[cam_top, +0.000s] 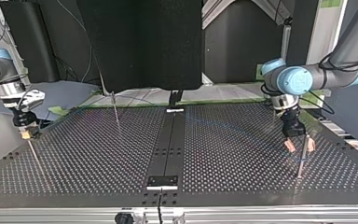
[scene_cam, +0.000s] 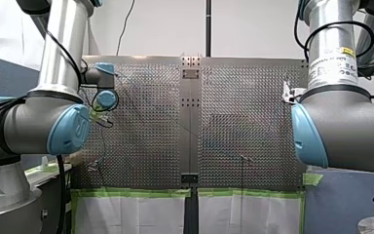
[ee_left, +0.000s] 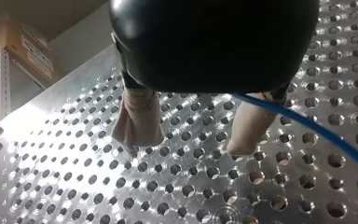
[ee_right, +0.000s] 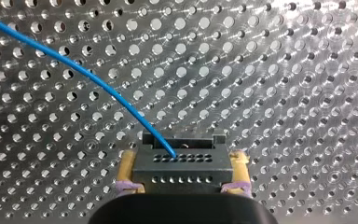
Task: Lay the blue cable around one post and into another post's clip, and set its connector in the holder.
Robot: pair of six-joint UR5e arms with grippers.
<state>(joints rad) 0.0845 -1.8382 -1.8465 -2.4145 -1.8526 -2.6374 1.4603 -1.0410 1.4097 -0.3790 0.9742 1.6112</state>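
Risk of slippage: my right pincer is clamped on the black connector near the worktop's side edge, but my left pincer stands apart, the ungripped blue cable passing beside one pad, so any pull could sweep it clear of the post.
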